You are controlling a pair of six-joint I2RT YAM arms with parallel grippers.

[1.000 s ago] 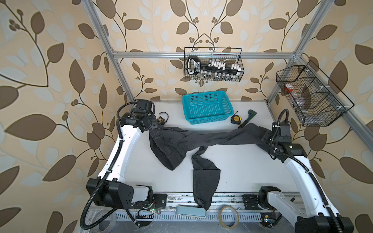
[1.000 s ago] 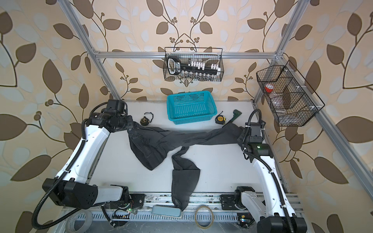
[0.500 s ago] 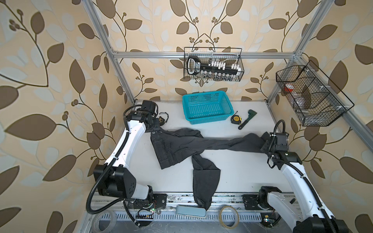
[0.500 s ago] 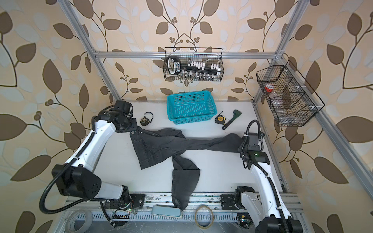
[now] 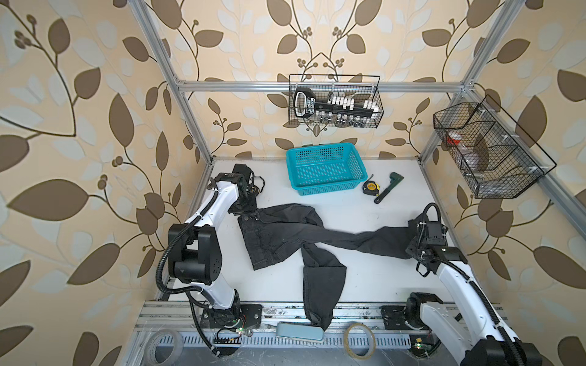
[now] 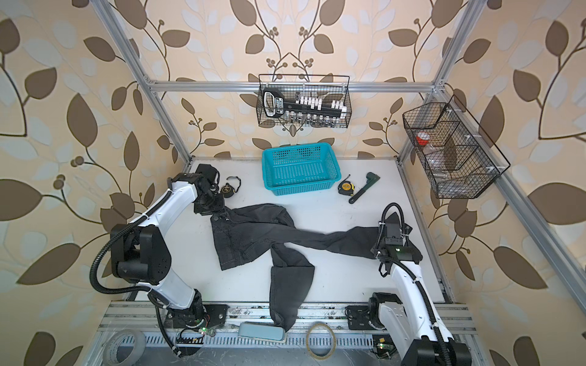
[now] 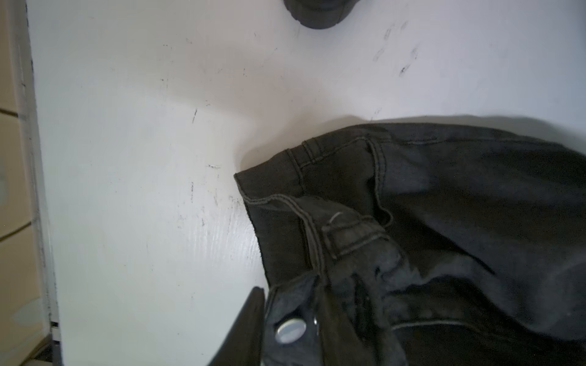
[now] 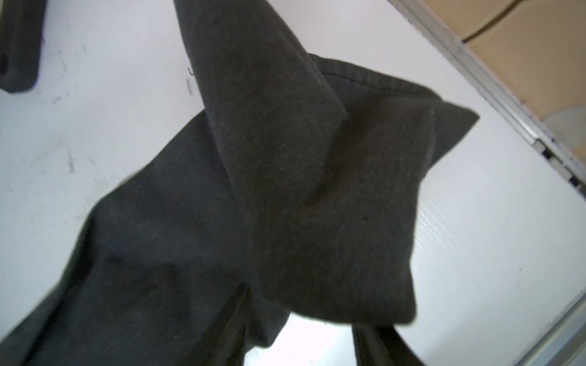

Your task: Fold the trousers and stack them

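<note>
The trousers [image 5: 279, 231], dark charcoal jeans, lie spread on the white table [image 5: 374, 279] in both top views. The waist is at the left, one leg [image 6: 342, 240] runs right, and the other leg [image 5: 320, 285] hangs over the front edge. My left gripper [image 5: 242, 206] is at the waistband corner. In the left wrist view one finger [image 7: 250, 317] lies beside the buttoned waistband [image 7: 288, 329]; the other finger lies on its other side. My right gripper [image 5: 418, 237] stands over the leg's hem [image 8: 317, 158]. Its fingers [image 8: 241, 317] are apart, with cloth draped over them.
A teal basket [image 5: 317, 149] stands at the back, with a tape measure [image 5: 370, 187] and a dark green tool [image 5: 388, 187] to its right. A small black looped item [image 6: 226, 189] lies by the left gripper. Wire baskets [image 5: 488, 152] hang on the walls. A tape roll [image 5: 360, 340] lies on the front rail.
Both arms brought the stretched trousers toward the front and down onto the table, uncovering the green tool. Both grippers' jaws have come apart from the cloth.
</note>
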